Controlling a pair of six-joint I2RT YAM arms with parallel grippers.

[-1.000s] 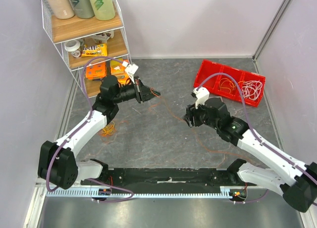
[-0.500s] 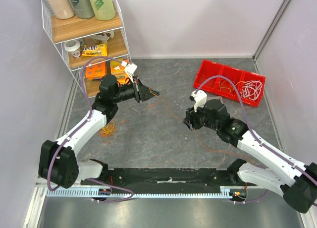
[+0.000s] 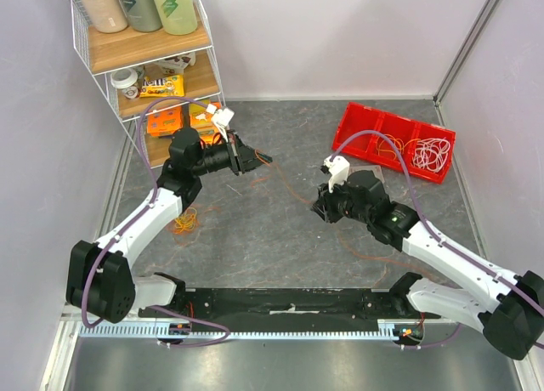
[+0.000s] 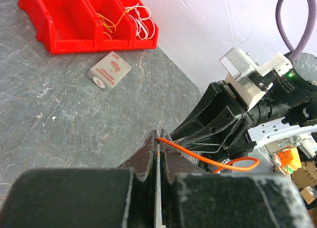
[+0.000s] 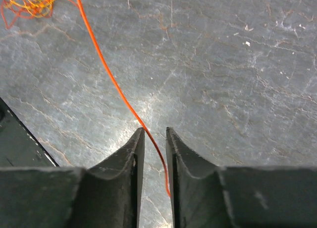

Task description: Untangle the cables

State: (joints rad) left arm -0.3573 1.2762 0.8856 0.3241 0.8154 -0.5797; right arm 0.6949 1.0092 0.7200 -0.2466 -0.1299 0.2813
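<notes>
One orange cable (image 5: 114, 84): left hand (image 4: 157, 141) pinches it, right hand (image 5: 154, 132) narrow around it, not gripping. Beyond sits red bin (image 3: 355, 123); right hand has narrowed.

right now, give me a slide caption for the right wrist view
Right gripper, jaws slightly parted, straddles an orange cable hanging above the grey table from the left gripper.
</notes>
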